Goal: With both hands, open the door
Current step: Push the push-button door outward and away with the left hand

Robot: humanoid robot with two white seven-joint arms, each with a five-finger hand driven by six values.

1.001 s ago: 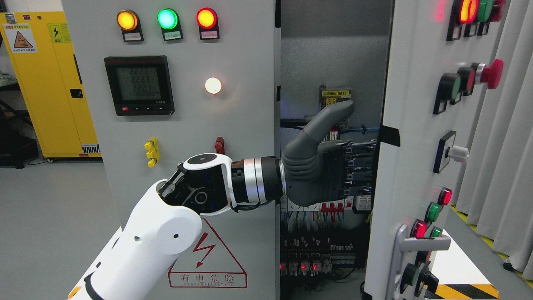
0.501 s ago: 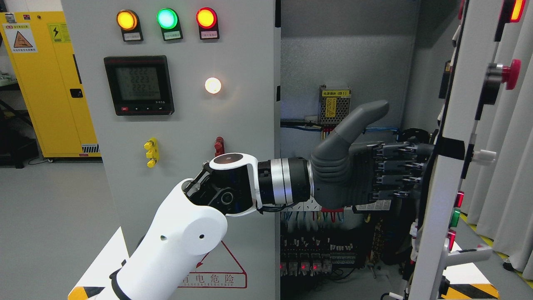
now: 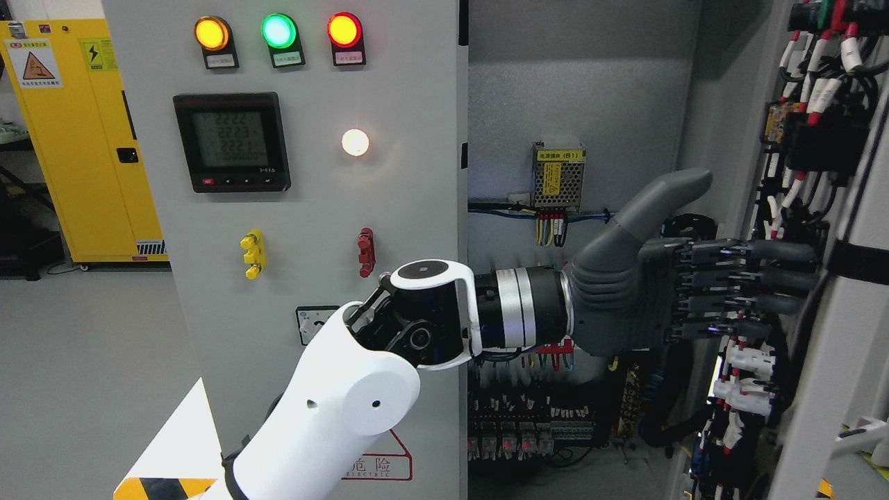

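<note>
The right-hand cabinet door stands swung far open at the picture's right, showing its wired inner face. My left hand reaches across from the lower left, flat and open, its straight fingers pressed against the door's inner side and its thumb raised. The left-hand cabinet door is closed, carrying three lamps, a meter and a warning triangle. My right arm is out of view.
Inside the cabinet I see a power supply, blue cables and rows of terminals low down. A yellow cabinet stands at the far left on the grey floor.
The left arm has pushed rightward and the right-hand door has swung further open, from showing its front with buttons to showing its wired inner side.
</note>
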